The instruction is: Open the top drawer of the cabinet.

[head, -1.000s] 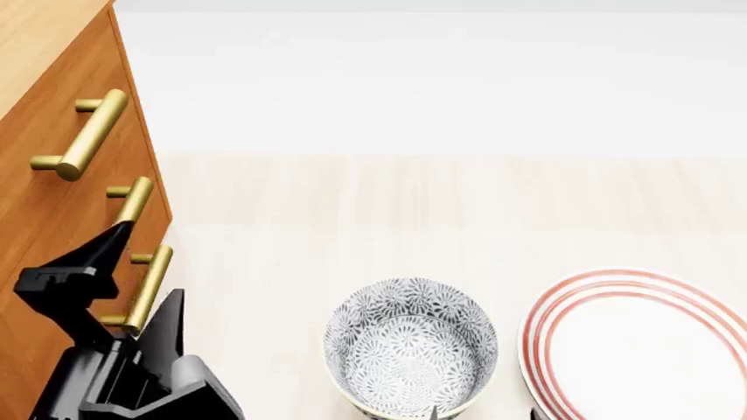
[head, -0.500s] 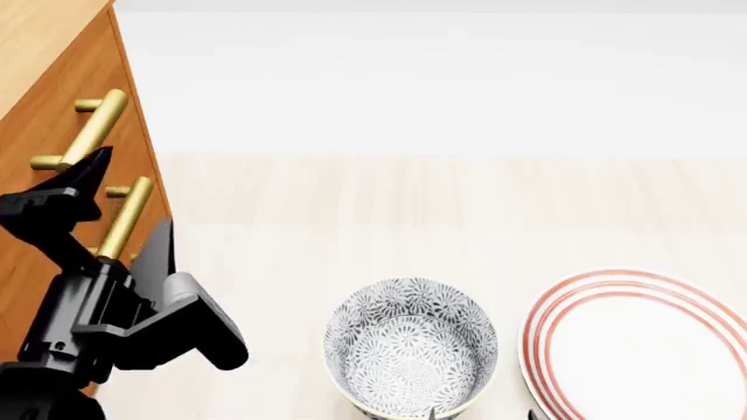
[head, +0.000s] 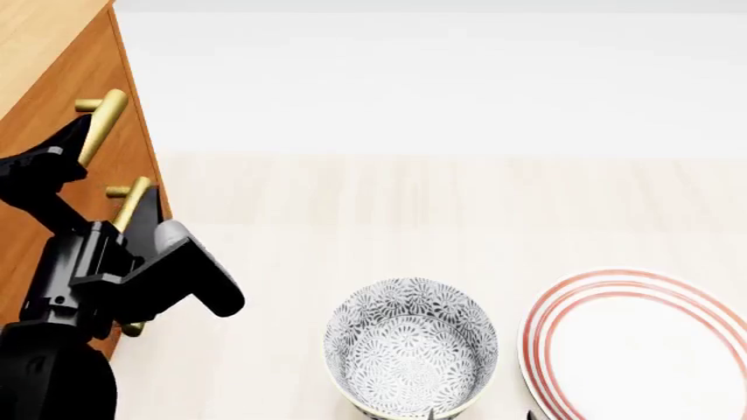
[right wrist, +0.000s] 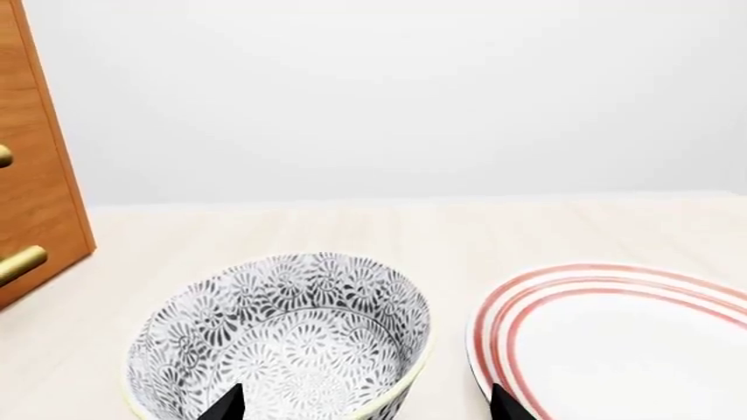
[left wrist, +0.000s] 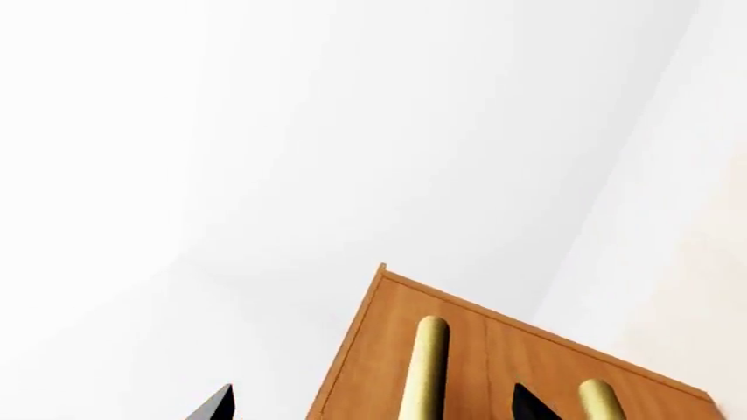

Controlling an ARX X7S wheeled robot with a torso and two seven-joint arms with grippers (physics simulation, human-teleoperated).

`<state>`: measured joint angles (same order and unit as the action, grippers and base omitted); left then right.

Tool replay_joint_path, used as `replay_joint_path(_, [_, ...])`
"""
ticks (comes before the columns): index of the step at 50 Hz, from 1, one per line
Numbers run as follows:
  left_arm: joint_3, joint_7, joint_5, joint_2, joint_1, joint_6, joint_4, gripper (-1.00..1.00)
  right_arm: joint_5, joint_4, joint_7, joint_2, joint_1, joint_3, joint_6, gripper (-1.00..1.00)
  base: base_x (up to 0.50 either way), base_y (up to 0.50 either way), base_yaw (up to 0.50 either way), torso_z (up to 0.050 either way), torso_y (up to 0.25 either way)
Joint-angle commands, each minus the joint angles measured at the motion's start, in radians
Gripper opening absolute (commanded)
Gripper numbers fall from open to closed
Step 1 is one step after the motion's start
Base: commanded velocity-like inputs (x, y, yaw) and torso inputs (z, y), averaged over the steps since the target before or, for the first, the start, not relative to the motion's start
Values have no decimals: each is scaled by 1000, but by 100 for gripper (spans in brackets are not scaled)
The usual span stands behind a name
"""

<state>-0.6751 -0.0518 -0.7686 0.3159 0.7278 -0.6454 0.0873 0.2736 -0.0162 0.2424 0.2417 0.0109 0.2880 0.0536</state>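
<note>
At left of the head view, the black left gripper (head: 103, 171), jaws spread, straddles the orange-brown wooden top drawer's (head: 65, 96) brass bar handle (head: 103, 125); drawer shut.

The left gripper (head: 111, 171) has risen along the cabinet (head: 52, 114) front, now straddling the top drawer's handle (head: 103, 122), jaws apart.

Left wrist camera facing the cabinet front

The cabinet (left wrist: 386, 350) is showing its orange-brown wood-grain face against a white background, with two brass bar handles, one (left wrist: 425, 372) and a second (left wrist: 597, 398), lying side by side on it. Two dark fingertips (left wrist: 216, 404) of the left gripper (left wrist: 371, 408) are standing apart, flanking the first handle without touching it.
</note>
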Motion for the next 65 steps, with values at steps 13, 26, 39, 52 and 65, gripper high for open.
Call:
replay_joint_path(13, [49,4,47,-64,42,-1,128,100,-1,-1,-5,-9,6,-17,0,100,0,0,0,0,0])
replay_joint_path(26, [53,-25,49,-71,74,3,185,100,9,2,-4,-5,7,-11,-3,100,0,0,0,0,0])
replay_joint_path(39, [30,-48,33,-57,82,21,231,100,17,12,-1,-3,11,-5,-2,100,0,0,0,0,0])
replay_joint_path(52, [14,-69,26,-58,105,38,292,100,23,18,2,-1,13,1,1,100,0,0,0,0,0])
replay_joint_path(65, [10,-106,27,-78,137,44,376,100,30,16,5,4,13,7,-2,100,0,0,0,0,0])
